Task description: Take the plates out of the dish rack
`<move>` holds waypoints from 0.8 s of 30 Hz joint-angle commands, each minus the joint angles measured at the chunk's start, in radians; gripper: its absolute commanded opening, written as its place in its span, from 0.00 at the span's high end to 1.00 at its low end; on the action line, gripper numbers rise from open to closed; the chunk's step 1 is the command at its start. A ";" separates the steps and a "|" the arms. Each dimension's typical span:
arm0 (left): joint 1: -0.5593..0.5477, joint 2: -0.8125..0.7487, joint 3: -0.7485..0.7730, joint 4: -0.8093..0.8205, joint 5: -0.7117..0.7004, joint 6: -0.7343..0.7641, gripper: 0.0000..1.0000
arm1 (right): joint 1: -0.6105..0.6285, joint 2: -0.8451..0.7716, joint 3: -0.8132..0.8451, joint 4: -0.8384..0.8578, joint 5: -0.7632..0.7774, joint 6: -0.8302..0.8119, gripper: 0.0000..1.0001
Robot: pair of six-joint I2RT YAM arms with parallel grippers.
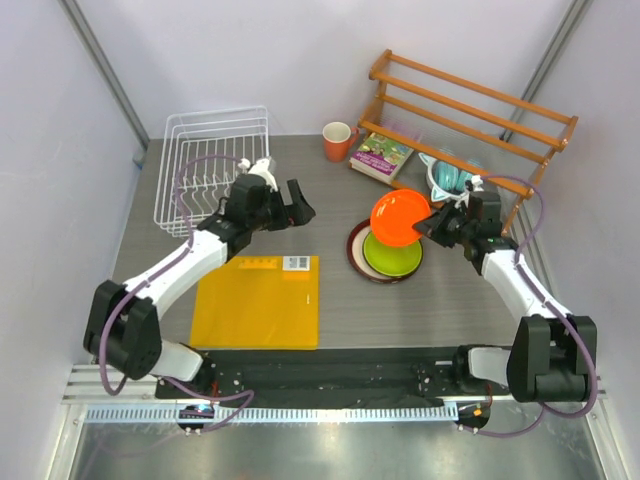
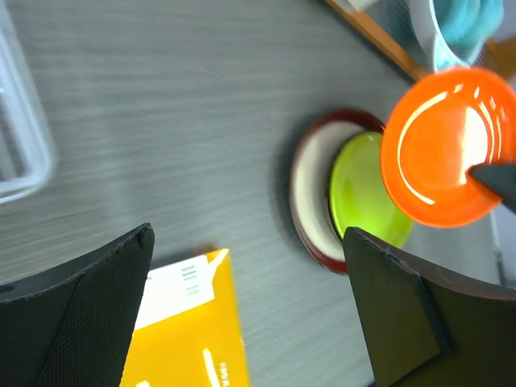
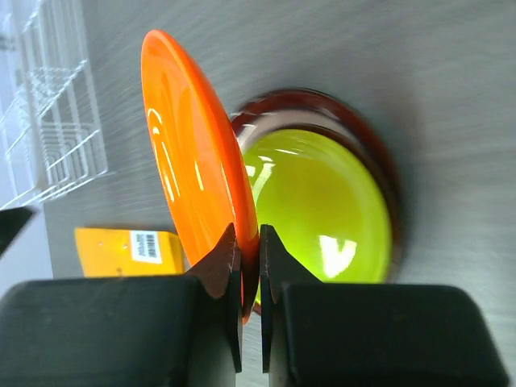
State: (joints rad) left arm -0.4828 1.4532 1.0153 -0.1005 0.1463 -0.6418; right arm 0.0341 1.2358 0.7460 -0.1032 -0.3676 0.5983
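3 plates [image 1: 399, 215], 1 ea of rack [image 1: 200, 150], mug [image 1: 338, 141], book [image 1: 381, 156], envelope [image 1: 258, 305], shelf [image 1: 470, 100]

table [image 1: 440, 300] | on it — dish rack [image 1: 212, 160], mug [image 1: 337, 141], book [image 1: 381, 157], shelf [image 1: 470, 86], red plate [image 1: 354, 250], yellow envelope [image 1: 258, 305]

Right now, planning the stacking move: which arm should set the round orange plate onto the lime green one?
Right: the right pincer is shut on the round orange plate, over the lime green plate; the left pincer is open and empty.

Pale walls [image 1: 300, 50] enclose a grey wood-grain table [image 1: 420, 310] with an orange slatted shelf [image 1: 470, 100] far right
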 commanded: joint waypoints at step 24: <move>0.000 -0.142 0.000 -0.174 -0.508 0.182 0.00 | -0.060 0.159 -0.100 0.062 -0.172 0.001 0.39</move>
State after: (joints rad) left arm -0.4824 1.3170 1.0149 -0.2829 -0.3401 -0.4633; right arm -0.0288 1.4082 0.6346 -0.0734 -0.5087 0.6090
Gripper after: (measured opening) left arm 0.994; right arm 0.533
